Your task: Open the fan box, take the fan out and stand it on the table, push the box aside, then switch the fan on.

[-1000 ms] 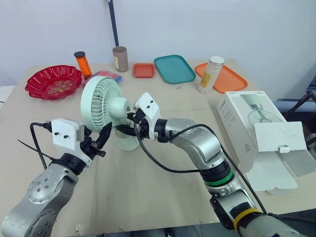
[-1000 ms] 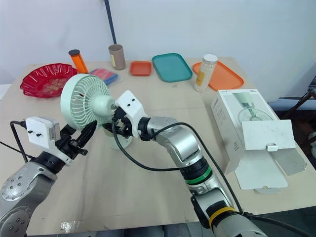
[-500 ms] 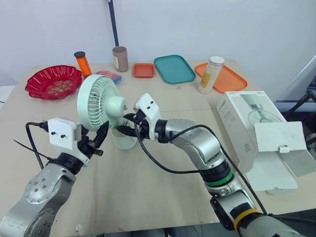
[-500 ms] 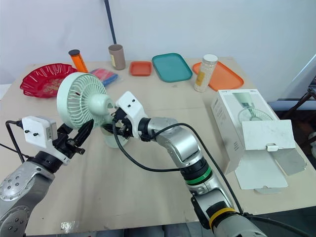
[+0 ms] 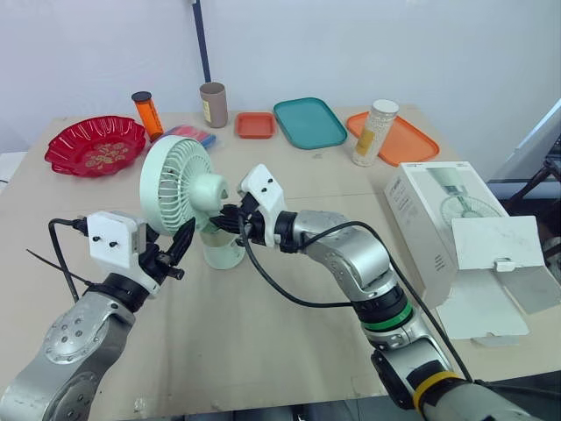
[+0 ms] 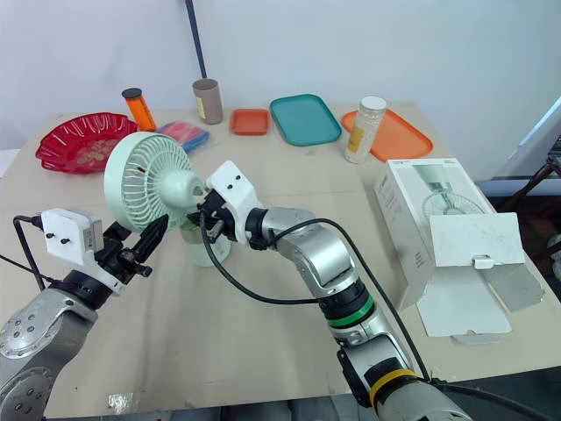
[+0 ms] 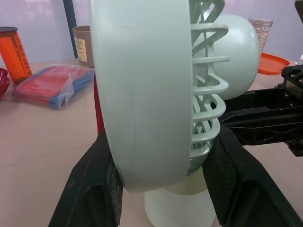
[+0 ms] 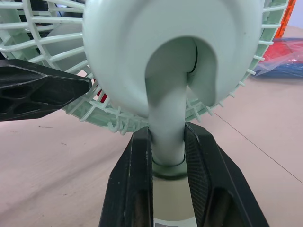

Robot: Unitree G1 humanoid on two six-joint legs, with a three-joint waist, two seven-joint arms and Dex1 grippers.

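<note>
- head views: pale green plastic fan [image 5: 180,180] stands upright on the tan table [image 5: 263,342], stem vertical, round ribbed grille turned to the robot's left. white card box [image 5: 438,224], flap open, lies well apart to the right; right arm nearer, likely the one for the push.
- left wrist: left gripper [image 7: 163,142] at the grille's lower rim; clamped or only bracketing, cannot tell.
- right wrist: right gripper [image 8: 168,131] clenched on the smooth stem, just above the base.

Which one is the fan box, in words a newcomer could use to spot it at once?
Start at the wooden table and go to its right-hand edge, right of the green fan. The fan box lies there, nearer than the orange tray. It is the lone white carton, its end flap folded open, with a fan pictured on top.
</note>
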